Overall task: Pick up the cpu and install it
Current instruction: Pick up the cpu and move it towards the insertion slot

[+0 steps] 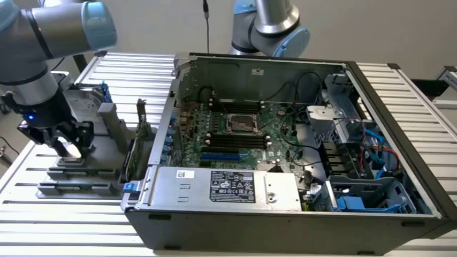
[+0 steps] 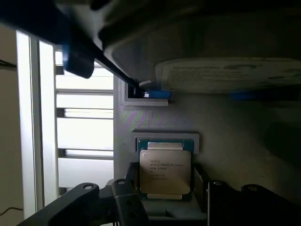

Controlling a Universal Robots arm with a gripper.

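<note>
In the exterior view the tool (image 1: 66, 145) hides the cpu. You get the dark fingers, a pale glint between them, and the arm's grey tube with a pale blue cap, cut off by the frame at 10 o'clock. The tool stands over a grey holder (image 1: 78, 179) at 9 o'clock of the case (image 1: 286, 225), on the exterior view's left.

The wrist view gives you the cpu (image 2: 165, 170) plainly. It is a flat square chip with a matt silvery lid and a thin green rim, lying level in a shallow pocket of the holder (image 2: 235, 141). Its print is too small to read. The black fingers (image 2: 129, 200) stand close against two opposite edges, so the tool (image 2: 165, 190) is closed on the cpu, which lies flat in its pocket. The finger roots are cut off at the frame edge. Close to the lens a dark bar with a blue end and a pale labelled slab (image 2: 230, 75) are too blurred to name.

The exterior view also shows you the ribbed metal table (image 1: 43, 219), the open steel case and the square socket (image 1: 241, 124) on the green board at its centre. Cables hide the bays at 3 o'clock.
</note>
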